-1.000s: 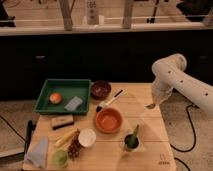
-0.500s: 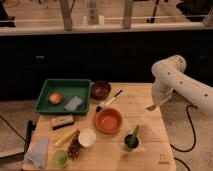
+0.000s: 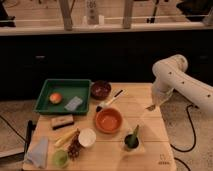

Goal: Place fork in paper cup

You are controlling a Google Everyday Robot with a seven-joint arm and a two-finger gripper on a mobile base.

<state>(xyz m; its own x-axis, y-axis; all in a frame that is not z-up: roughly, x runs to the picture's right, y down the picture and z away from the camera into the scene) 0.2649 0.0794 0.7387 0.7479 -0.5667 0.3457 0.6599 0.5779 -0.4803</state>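
A slim pale utensil with a darker end, which I take for the fork (image 3: 66,138), lies slanted on the wooden table (image 3: 150,127), behind the orange bowl. The white paper cup (image 3: 87,137) stands upright near the front of the table. My gripper (image 3: 151,106) hangs at the end of the white arm (image 3: 172,80) over the table's right side. It is to the right of the fork and the cup and touches neither.
An orange bowl (image 3: 108,120) sits mid-table. The fork and a dark bowl (image 3: 100,89) lie behind it. A green tray (image 3: 46,90) holds an orange fruit and a sponge. A cup with a green thing sticking out of it, a brown block (image 3: 62,121), a cloth (image 3: 39,151) and a small green cup (image 3: 61,158) stand around.
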